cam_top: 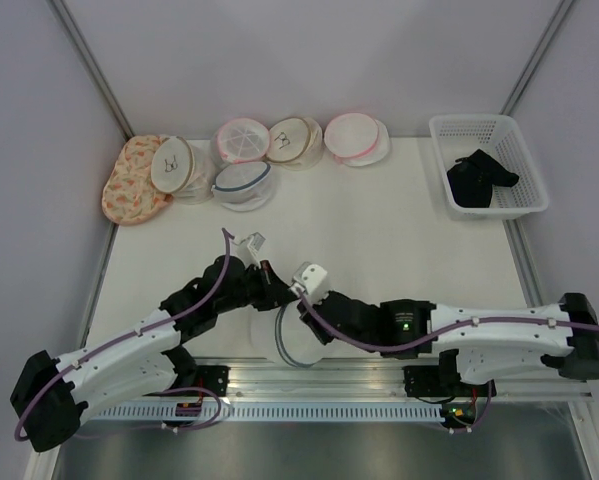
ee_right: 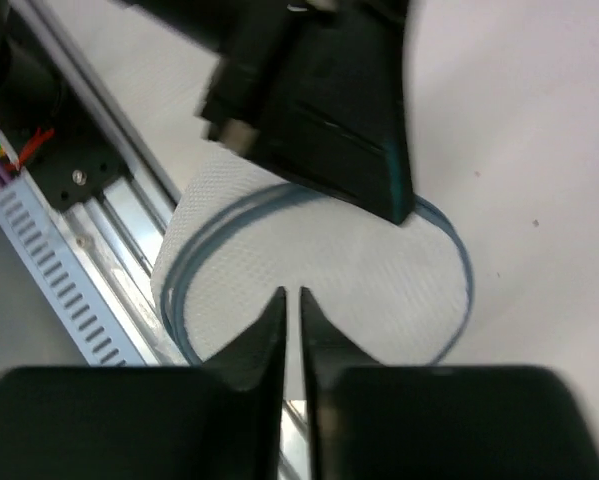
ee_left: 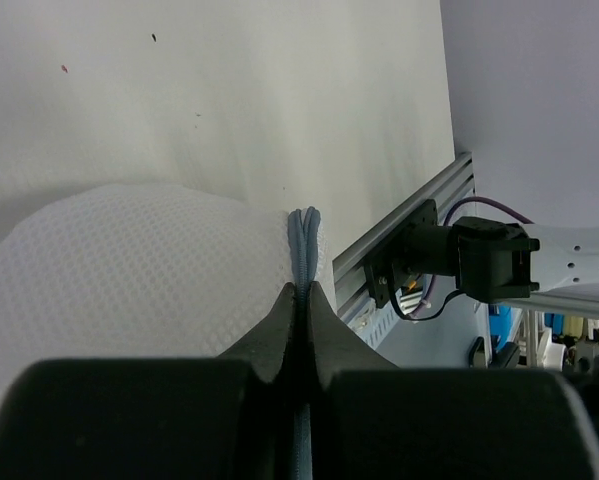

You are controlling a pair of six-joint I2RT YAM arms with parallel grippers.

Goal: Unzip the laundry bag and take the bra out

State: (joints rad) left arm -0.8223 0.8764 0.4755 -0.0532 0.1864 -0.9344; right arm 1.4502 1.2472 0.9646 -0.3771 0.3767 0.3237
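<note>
My left end effector [ee_left: 301,292] is clenched on the grey-blue zipper rim [ee_left: 304,235] of the round white mesh laundry bag [cam_top: 276,342], at the desk's [cam_top: 399,235] near edge. My right end effector [ee_right: 291,298] hovers over it, nearly closed; it grips nothing. I judge this is the unzipping step, and next I need the zipper pull.

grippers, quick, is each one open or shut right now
Left gripper: shut on the laundry bag at its zipper rim.
Right gripper: almost shut above the bag; it holds nothing.
</note>
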